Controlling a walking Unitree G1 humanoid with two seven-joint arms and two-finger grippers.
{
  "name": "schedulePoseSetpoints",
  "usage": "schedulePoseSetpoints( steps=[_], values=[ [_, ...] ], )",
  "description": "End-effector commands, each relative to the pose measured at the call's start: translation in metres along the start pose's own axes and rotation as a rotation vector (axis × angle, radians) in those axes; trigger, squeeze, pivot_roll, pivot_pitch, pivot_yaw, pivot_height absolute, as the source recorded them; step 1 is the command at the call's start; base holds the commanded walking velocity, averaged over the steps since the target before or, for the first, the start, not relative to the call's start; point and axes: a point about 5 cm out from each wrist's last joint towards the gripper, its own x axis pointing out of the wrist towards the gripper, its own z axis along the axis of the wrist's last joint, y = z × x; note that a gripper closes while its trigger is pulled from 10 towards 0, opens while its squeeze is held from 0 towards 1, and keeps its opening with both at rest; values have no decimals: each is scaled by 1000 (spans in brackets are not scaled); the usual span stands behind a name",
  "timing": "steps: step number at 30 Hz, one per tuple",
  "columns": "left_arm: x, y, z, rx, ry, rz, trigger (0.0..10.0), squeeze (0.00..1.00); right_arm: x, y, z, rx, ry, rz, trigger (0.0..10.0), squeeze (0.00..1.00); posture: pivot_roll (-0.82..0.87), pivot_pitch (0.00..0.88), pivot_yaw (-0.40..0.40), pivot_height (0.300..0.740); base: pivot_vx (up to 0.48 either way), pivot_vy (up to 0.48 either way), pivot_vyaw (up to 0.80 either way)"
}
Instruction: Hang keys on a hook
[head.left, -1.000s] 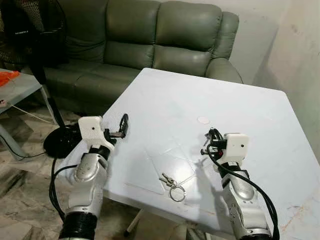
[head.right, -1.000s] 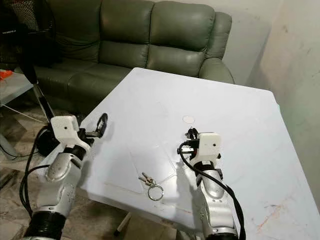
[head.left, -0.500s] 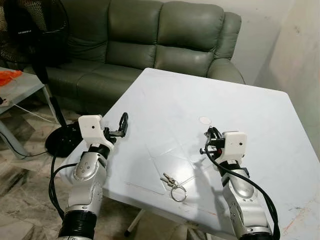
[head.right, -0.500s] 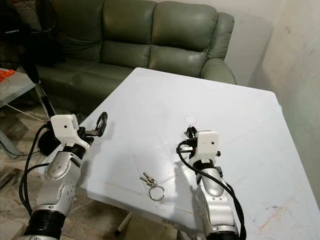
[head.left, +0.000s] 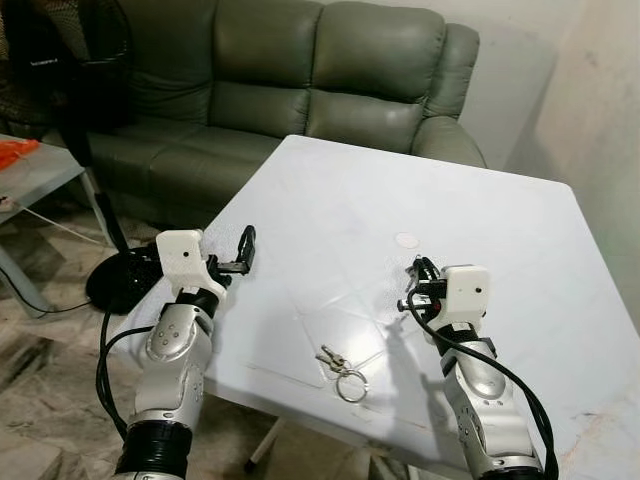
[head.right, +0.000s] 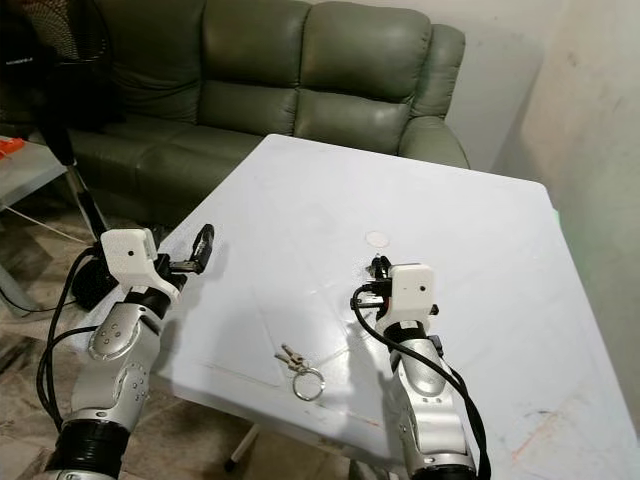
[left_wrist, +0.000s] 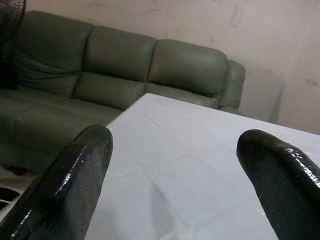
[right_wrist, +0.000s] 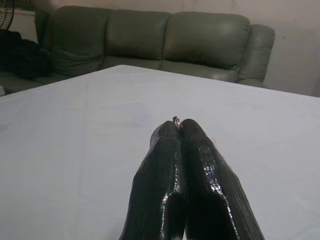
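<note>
White table (head.left: 480, 200) stands cornerwise to the robot, its near edge running just below the keys (head.left: 340, 361). Keys with ring lie flat on the top close to that edge, between the two arms, touching neither.

Left gripper (head.left: 246, 250) hovers at the table's left edge, fingers (left_wrist: 75, 175) spread wide apart; the wrist view looks between them across bare tabletop to the sofa. Right gripper (head.left: 415, 283) is held above the table right of the keys, fingers (right_wrist: 172, 165) pressed together; a small metal ring (right_wrist: 176, 119) shows at their tips, but whether it is gripped cannot be told.

Tabletop is smooth and white, with faint creases and a small round mark (head.left: 406, 240) beyond the right gripper. Most of the far top is open.

Green sofa (head.left: 300, 70) stands behind the table against a pale wall. A black fan (head.left: 75, 100) stands on the tiled floor at left, its base near the left arm. A low table (head.left: 40, 175) with something orange on it sits further left.
</note>
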Motion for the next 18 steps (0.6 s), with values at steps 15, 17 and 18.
schedulePoseSetpoints(
  steps=[15,17,18],
  values=[
    [4,-5,2,-30,-15,-18,10000,0,0,-2,0,-10,7,-2,10000,0,36,0,-49,740,0,-104,0],
    [3,-4,1,-42,-14,-14,10000,0,-1,-2,-1,-10,8,-1,10000,0,35,0,-50,740,0,0,0],
    [3,-4,1,-42,-14,-14,10000,0,-1,-2,-1,-10,8,-1,10000,0,35,0,-50,740,0,0,0]
  ],
)
